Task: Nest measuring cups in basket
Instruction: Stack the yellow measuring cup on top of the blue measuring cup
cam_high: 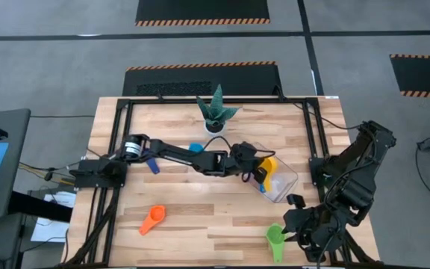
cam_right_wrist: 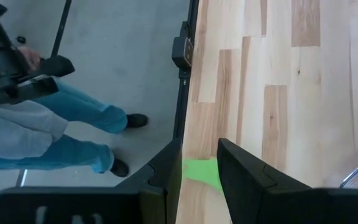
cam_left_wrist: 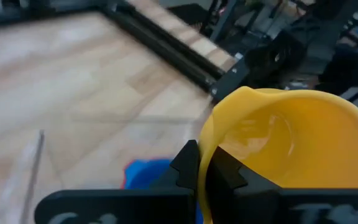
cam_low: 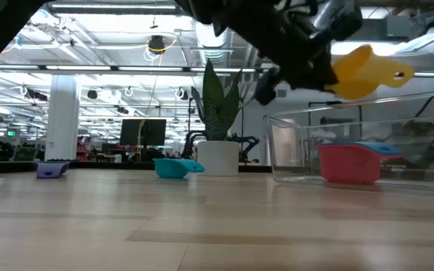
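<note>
From above, the left tool (cam_high: pixel 260 169) reached over the clear basket (cam_high: pixel 286 187) right of the tabletop's (cam_high: pixel 200 217) centre, its fingers clamped on the yellow cup (cam_high: pixel 269 166). A light blue cup (cam_high: pixel 195 148) lay near the potted plant (cam_high: pixel 216 112), a dark blue cup (cam_high: pixel 150 164) beside the left arm, an orange cup (cam_high: pixel 153 218) nearer the front edge. The right tool (cam_high: pixel 293 224) sat at the front right corner by the green cup (cam_high: pixel 275 237).

At tabletop height, the yellow cup (cam_low: pixel 368 71) hung above the basket (cam_low: pixel 368 143), which held a red cup (cam_low: pixel 349 163) with a blue one inside it.

Through the left wrist camera, the fingers (cam_left_wrist: pixel 188 168) pinched the yellow cup's (cam_left_wrist: pixel 291 137) rim over a blue cup (cam_left_wrist: pixel 145 174).

Through the right wrist camera, the right fingers (cam_right_wrist: pixel 166 171) stood apart, the green cup (cam_right_wrist: pixel 201 171) showing between them near the tabletop's edge; a person's legs (cam_right_wrist: pixel 61 134) stood on the floor.
</note>
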